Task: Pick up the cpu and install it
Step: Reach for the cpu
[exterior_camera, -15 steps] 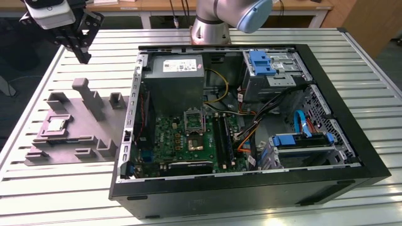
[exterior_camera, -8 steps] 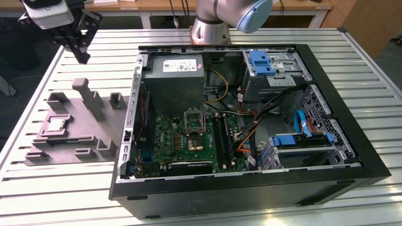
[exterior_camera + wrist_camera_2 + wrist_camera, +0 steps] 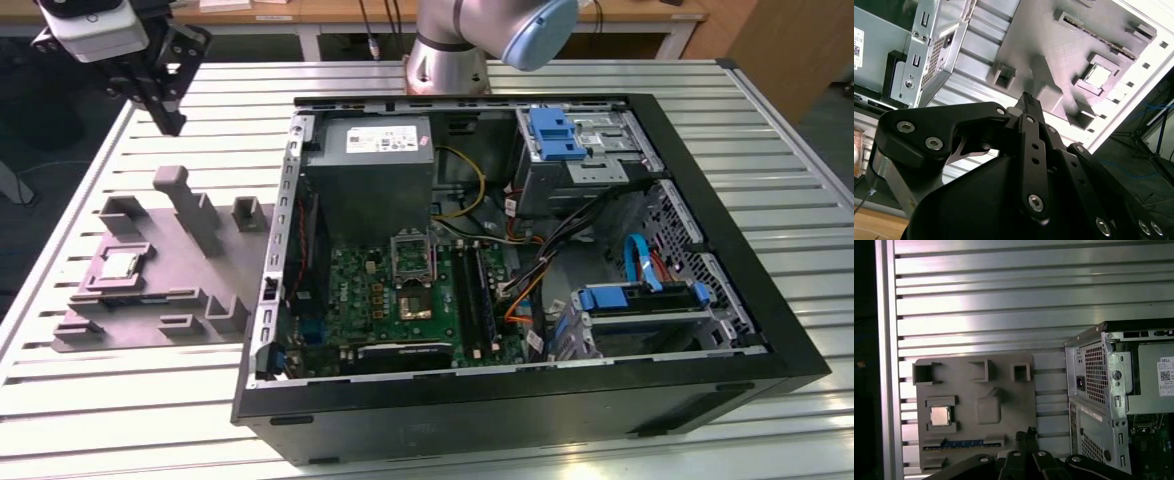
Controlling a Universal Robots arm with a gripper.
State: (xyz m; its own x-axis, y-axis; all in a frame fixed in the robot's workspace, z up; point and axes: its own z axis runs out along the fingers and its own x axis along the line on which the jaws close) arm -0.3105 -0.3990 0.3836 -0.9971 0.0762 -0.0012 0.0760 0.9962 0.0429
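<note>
The cpu is a small silvery square lying flat in a recess of the grey plastic fixture, on the table at the exterior view's left. Both wrist views show the cpu in its recess on the fixture. My gripper hangs high above the table, beyond the fixture's far end and well apart from the cpu. Its fingers meet at the tips, shut and holding nothing; the tips show in both wrist views. The metal-framed socket sits on the green board inside the open computer case.
The open black computer case takes up the table's middle and the exterior view's right, with a grey power supply, blue drive brackets and loose cables. The fixture has upright posts. The slatted metal table has an edge near the fixture.
</note>
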